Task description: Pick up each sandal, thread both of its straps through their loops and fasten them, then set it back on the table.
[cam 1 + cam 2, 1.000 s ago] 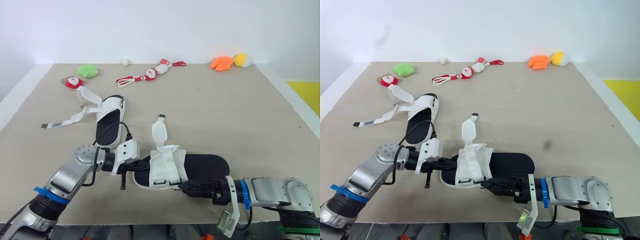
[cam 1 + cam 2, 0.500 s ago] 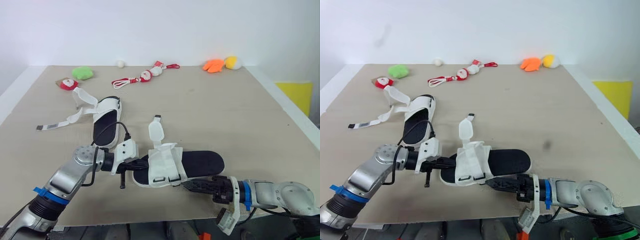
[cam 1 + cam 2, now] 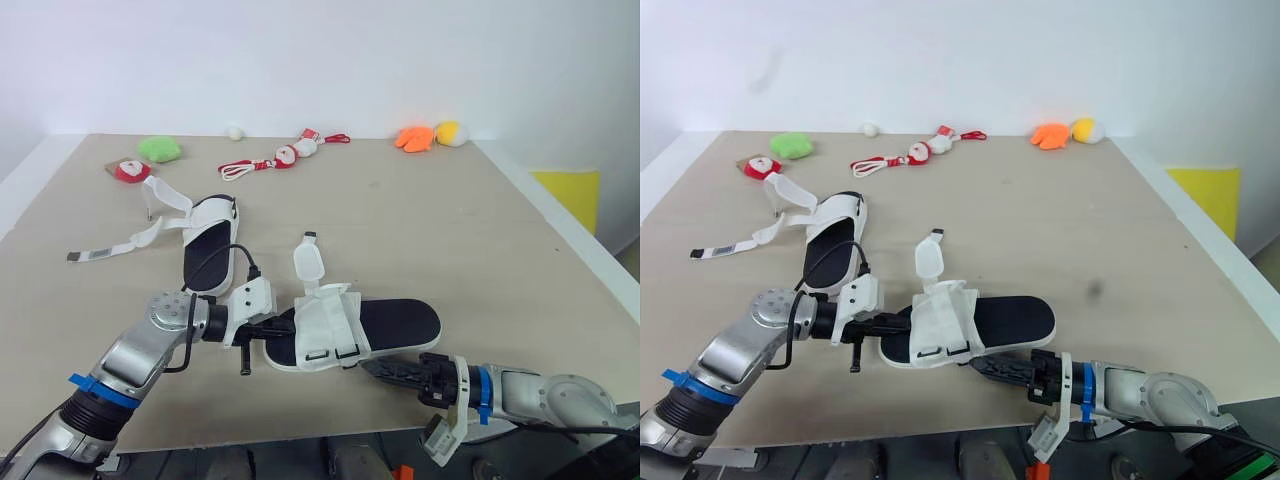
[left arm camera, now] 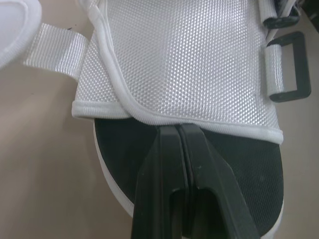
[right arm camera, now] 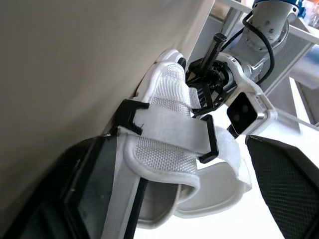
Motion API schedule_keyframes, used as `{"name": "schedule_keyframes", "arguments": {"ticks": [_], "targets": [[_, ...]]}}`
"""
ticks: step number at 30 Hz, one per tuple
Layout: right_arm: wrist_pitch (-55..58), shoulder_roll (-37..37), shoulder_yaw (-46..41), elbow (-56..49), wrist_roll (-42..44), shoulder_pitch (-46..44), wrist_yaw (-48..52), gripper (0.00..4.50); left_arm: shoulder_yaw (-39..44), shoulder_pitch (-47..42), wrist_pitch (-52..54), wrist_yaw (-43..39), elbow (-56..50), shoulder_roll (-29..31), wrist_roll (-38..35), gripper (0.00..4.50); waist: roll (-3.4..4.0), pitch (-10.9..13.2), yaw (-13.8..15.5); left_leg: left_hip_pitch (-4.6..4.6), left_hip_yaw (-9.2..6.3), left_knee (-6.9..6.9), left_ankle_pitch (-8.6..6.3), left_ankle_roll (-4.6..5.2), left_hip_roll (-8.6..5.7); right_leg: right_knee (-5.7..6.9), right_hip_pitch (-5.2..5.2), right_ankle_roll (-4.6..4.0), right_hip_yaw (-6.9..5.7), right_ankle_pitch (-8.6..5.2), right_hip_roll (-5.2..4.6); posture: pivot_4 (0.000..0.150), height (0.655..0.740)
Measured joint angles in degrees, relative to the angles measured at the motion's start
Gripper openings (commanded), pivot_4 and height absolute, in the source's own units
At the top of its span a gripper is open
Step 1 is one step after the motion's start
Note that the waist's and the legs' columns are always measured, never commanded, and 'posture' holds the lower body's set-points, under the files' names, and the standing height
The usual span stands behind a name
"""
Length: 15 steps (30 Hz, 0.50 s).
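1. Your working sandal (image 3: 400, 322) lies on the counter (image 3: 480, 230) near its front edge. Its long axis runs left to right, with the mesh upper (image 4: 189, 59) at the robot's left end and the bare black heel bed to the right.
2. The left gripper (image 4: 177, 129) is closed, fingers pressed together. Its tips rest on the footbed at the hem of the upper, at the toe end (I can't tell whether it pinches anything).
3. The right gripper (image 3: 375, 367) is open. It comes in low from the sandal's near long edge, pointing at the upper, which lies just beyond its fingertips without visible contact.
4. The move turns on this: the loose strap flap (image 3: 308, 268) stands up on the far side of the upper, while the black loops (image 4: 287, 67) sit on the near side, just beside the right gripper. The flap has to cross over the upper toward the robot. The left gripper is nearer the flap, the right nearer the loops.
5. The second sandal (image 3: 212, 245) lies well apart, far-left, with its straps splayed open.
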Motion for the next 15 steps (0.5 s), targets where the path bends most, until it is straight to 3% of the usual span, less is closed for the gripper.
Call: {"name": "schedule_keyframes", "arguments": {"ticks": [4, 15], "targets": [[2.8, -0.6, 2.0, 0.5, 0.5, -0.9, 0.6, 4.46, 0.0, 0.0, 0.1, 0.0, 0.0, 0.0, 0.1, 0.0, 0.07, 0.1, -0.2, -0.02, -0.16, -0.01, -0.02, -0.03, 0.12, -0.6, 0.04, -0.01, -0.24, 0.0, -0.08, 0.15, 0.74], [6.0, -1.6, 4.8, 0.6, 1.8, -2.8, 0.0, 4.46, 0.3, 0.3, 0.2, 0.0, -0.2, -0.1, 0.1, 0.0, 0.65, 0.5, -0.3, 0.01, 0.03, 0.0, 0.04, 0.06, -0.12, -0.74, -0.24, -0.01, -0.24, 0.0, -0.51, 0.15, 0.74]]}}
